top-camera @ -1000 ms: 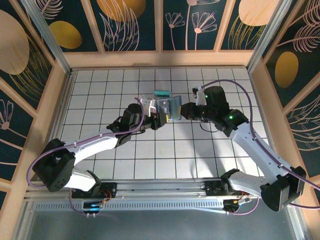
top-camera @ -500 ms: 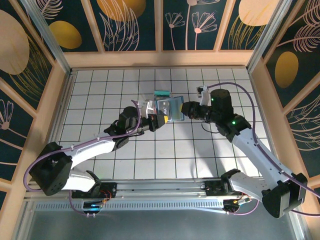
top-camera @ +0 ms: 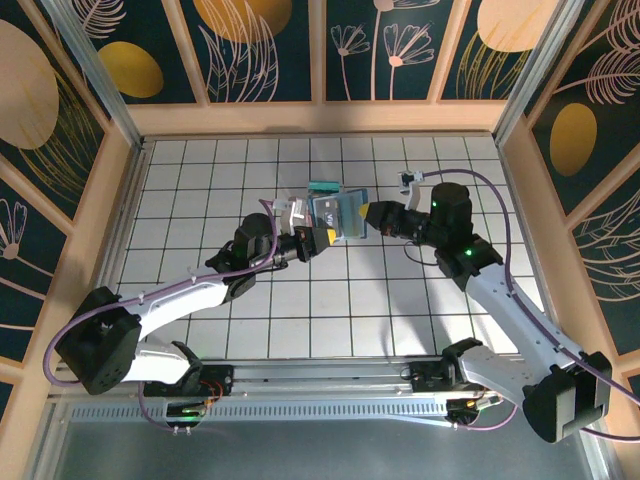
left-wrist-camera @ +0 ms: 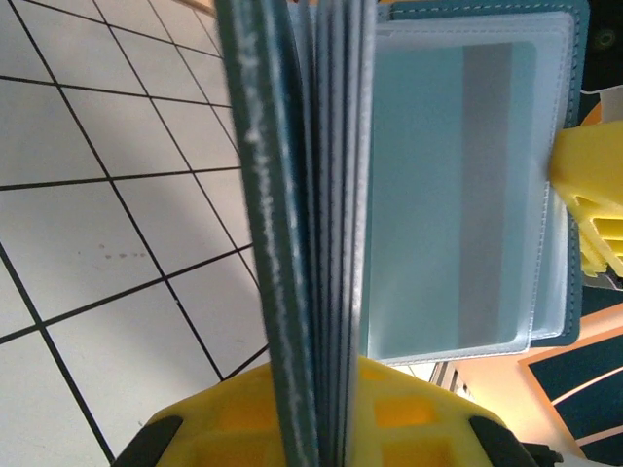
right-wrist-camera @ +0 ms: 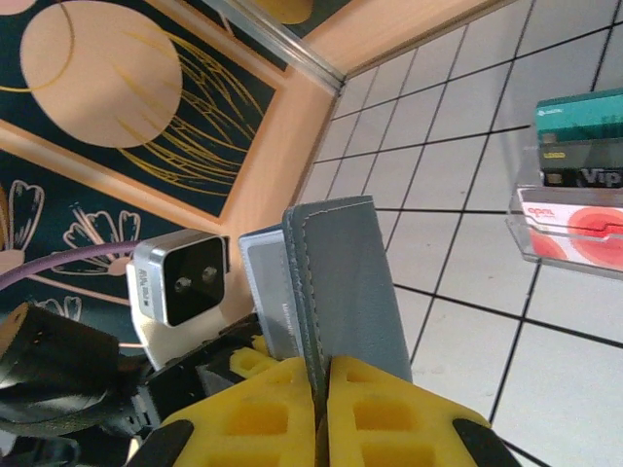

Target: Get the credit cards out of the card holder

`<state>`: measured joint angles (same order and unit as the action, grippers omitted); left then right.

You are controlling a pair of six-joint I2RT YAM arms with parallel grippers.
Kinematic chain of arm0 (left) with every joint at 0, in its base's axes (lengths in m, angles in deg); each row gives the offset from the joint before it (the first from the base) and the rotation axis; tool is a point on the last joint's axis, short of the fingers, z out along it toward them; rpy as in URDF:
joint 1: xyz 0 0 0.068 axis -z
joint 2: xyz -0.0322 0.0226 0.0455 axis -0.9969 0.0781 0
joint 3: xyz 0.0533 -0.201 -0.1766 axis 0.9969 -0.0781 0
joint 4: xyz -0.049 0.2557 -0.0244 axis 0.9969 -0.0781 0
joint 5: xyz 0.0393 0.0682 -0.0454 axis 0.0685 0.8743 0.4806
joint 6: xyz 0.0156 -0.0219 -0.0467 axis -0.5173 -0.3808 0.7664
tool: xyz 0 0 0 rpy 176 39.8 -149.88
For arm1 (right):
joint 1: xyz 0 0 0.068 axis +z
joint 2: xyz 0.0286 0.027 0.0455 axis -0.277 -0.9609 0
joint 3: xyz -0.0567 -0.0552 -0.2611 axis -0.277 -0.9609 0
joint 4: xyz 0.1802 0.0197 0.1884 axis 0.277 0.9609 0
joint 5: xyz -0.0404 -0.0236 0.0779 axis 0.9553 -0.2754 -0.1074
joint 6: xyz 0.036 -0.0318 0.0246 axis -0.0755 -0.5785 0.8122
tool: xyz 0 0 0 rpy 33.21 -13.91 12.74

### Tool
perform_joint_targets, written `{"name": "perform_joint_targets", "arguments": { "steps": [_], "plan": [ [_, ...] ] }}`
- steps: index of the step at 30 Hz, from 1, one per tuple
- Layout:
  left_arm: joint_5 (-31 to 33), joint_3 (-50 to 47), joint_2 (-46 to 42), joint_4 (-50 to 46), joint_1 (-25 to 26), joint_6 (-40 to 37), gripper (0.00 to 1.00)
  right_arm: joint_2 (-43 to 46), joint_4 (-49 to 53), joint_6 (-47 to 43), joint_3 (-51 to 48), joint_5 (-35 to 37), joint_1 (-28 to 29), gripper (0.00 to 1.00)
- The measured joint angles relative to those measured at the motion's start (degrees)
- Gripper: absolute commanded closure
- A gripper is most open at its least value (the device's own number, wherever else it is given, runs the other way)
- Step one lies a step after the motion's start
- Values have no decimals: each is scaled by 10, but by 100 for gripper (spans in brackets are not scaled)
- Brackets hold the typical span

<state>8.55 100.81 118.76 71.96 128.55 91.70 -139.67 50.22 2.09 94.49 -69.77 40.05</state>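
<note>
My left gripper (top-camera: pixel 324 237) and right gripper (top-camera: pixel 366 212) both pinch the card holder (top-camera: pixel 340 213); uneven pulling could yank it from 1 grip.

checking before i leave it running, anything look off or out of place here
Nothing spilled or damaged. The card holder hangs above the table, pinched between the shut jaws of the left gripper and right gripper, fanned open; a striped card seems to sit in one clear pocket.

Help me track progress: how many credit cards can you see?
3: the teal card, the black card and the whitish-pink card beside it, all on the table past the card holder. Its sleeves may hide more.
</note>
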Motion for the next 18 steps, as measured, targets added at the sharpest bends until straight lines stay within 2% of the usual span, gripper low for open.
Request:
{"name": "perform_joint_targets", "arguments": {
  "steps": [18],
  "plan": [
    [-1,0,4,11,0,7,100,-7,-72,38,-24,-41,0,90]
  ]
}}
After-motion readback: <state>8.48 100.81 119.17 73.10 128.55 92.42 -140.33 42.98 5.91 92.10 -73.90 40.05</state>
